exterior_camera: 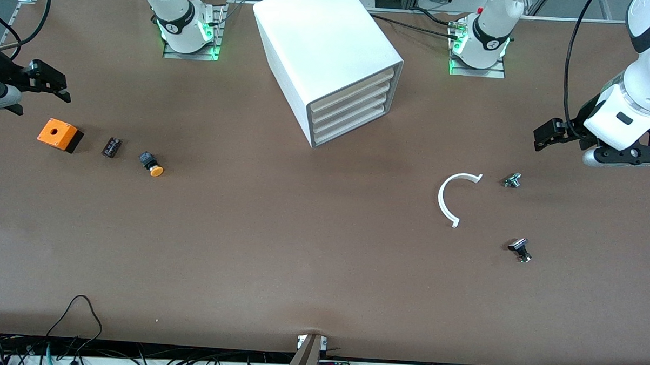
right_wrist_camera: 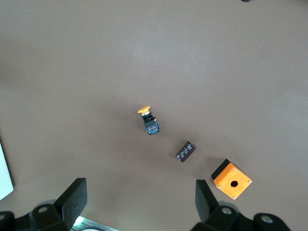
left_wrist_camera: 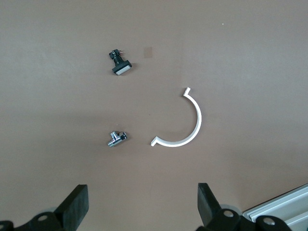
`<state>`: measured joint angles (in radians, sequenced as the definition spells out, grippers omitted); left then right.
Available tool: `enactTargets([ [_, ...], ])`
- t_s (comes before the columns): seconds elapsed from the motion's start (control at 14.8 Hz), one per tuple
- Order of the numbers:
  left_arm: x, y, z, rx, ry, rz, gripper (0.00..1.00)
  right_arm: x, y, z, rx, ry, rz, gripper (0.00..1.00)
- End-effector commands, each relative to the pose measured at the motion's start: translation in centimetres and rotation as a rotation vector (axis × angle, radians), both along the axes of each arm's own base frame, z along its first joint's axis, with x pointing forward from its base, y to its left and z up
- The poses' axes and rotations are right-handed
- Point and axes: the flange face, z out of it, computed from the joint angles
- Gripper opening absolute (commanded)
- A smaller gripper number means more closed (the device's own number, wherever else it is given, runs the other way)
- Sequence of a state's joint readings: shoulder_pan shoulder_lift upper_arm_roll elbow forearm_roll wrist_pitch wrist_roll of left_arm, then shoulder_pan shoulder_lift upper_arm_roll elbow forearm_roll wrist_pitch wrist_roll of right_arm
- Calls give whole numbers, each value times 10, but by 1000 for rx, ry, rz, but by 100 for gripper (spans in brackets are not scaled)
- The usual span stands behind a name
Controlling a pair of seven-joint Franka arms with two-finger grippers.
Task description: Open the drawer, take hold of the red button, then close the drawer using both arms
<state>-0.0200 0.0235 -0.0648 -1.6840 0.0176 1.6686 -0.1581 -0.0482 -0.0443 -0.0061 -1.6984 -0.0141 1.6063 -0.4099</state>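
Left gripper (left_wrist_camera: 142, 209): fingers (left_wrist_camera: 77, 204) spread wide, nothing between them, hovering over bare table at the left arm's end, well apart from the cabinet (exterior_camera: 329, 64). Right gripper (right_wrist_camera: 139, 204): fingers (right_wrist_camera: 74, 199) likewise spread wide and empty, hovering over the right arm's end of the table (exterior_camera: 247, 244). Both arms waiting.

Cabinet standing on the table between the two bases, all four cream-fronted drawers (exterior_camera: 352, 105) shut. Red button not visible anywhere.

Toward the left arm's end from the cabinet and nearer the front camera: white half-ring (exterior_camera: 454, 198), small silver part (exterior_camera: 512, 180), black-and-silver part (exterior_camera: 520, 250).

Toward the right arm's end from the cabinet: orange-yellow-capped black button (exterior_camera: 151, 164), small black block (exterior_camera: 111, 147), orange box with a round hole (exterior_camera: 59, 134).
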Motion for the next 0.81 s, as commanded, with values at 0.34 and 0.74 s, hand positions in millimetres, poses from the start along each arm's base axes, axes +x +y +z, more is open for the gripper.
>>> enactTargets([
  [0.34, 8, 3, 10, 46, -8, -4, 100, -7, 13, -1, -15, 30, 25, 100],
  [0.74, 8, 3, 10, 46, -6, -4, 100, -4, 6, -8, -8, 43, 5, 100],
])
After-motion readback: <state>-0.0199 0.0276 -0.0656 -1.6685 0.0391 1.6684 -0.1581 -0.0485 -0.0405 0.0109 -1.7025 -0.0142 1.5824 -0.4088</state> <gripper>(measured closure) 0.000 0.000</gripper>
